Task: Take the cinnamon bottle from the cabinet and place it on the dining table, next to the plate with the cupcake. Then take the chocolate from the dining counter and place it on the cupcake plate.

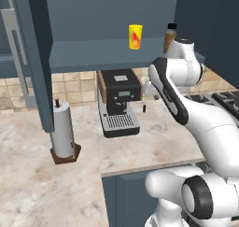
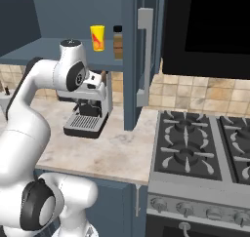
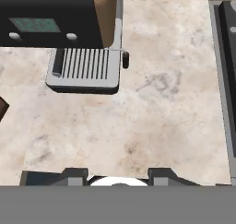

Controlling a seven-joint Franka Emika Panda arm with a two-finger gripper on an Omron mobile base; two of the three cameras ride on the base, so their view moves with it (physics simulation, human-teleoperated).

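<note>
Item: cinnamon bottle (image 2: 117,42). Upright on open cabinet (image 1: 116,53) shelf, at 3 o'clock of yellow canister (image 2: 97,38). Gripper (image 3: 118,174): jaws apart, empty, aimed down at counter (image 3: 152,112). Bottle at 1 o'clock above hand; long axis vertical.

The counter (image 3: 161,103) looks like polished beige marbled stone, mottled with grey. The coffee machine (image 1: 119,102) has a matt black body, a brushed metal drip tray (image 3: 85,68) and a wood-toned side. The cabinet (image 1: 93,53) is matt slate-blue with a satin silver bar handle (image 2: 144,55). The cinnamon bottle (image 2: 117,43) looks like amber glass, its cap black plastic.
</note>
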